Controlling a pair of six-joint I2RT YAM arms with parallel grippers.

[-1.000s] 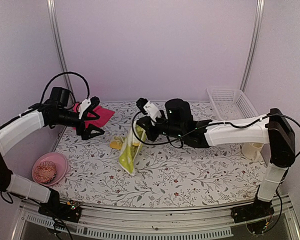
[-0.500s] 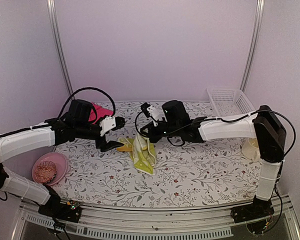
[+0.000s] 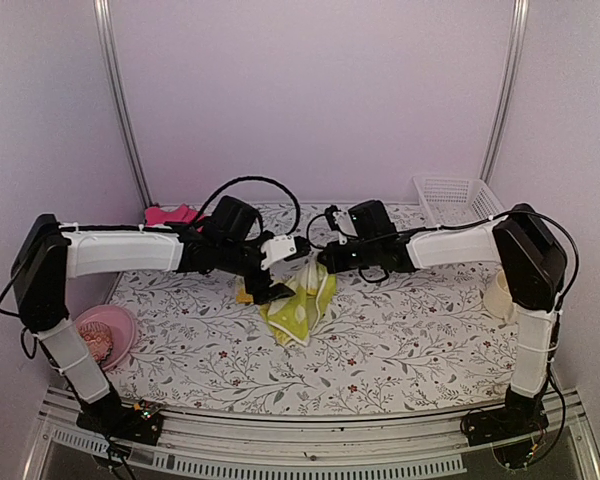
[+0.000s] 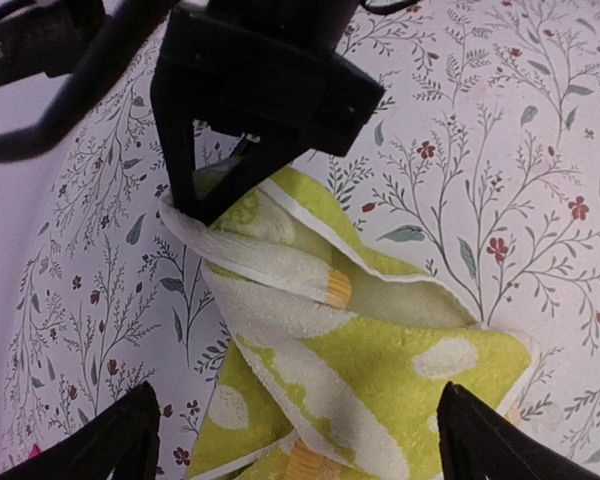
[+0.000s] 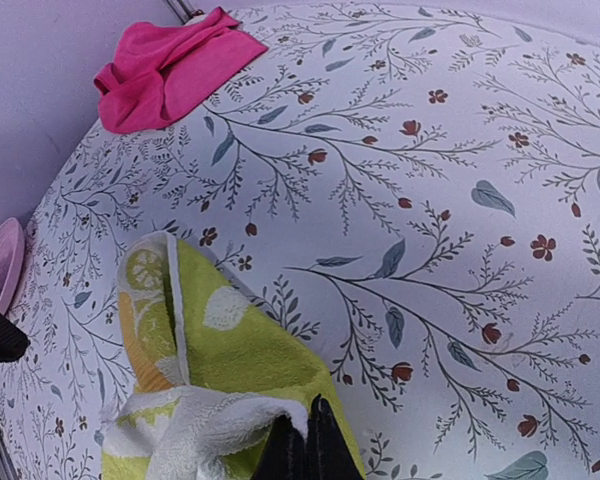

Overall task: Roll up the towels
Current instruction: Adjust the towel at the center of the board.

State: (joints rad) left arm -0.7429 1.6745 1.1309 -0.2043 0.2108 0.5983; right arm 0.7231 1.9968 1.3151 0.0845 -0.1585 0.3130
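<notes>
The yellow-green towel lies crumpled on the floral table in the middle. My right gripper is shut on its far corner, and in the right wrist view the shut jaws pinch the white-edged fold of the towel. My left gripper is open just left of the towel. In the left wrist view its fingers straddle the towel, with the right gripper above. The pink towel lies bunched at the back left and also shows in the right wrist view.
A pink bowl holding something brown sits at the front left, and its rim shows in the right wrist view. A white basket stands at the back right. A white cup stands by the right arm.
My left arm has swung right from the pink towel to the yellow-green towel. My right gripper has moved right and lowered the hanging towel onto the table.
</notes>
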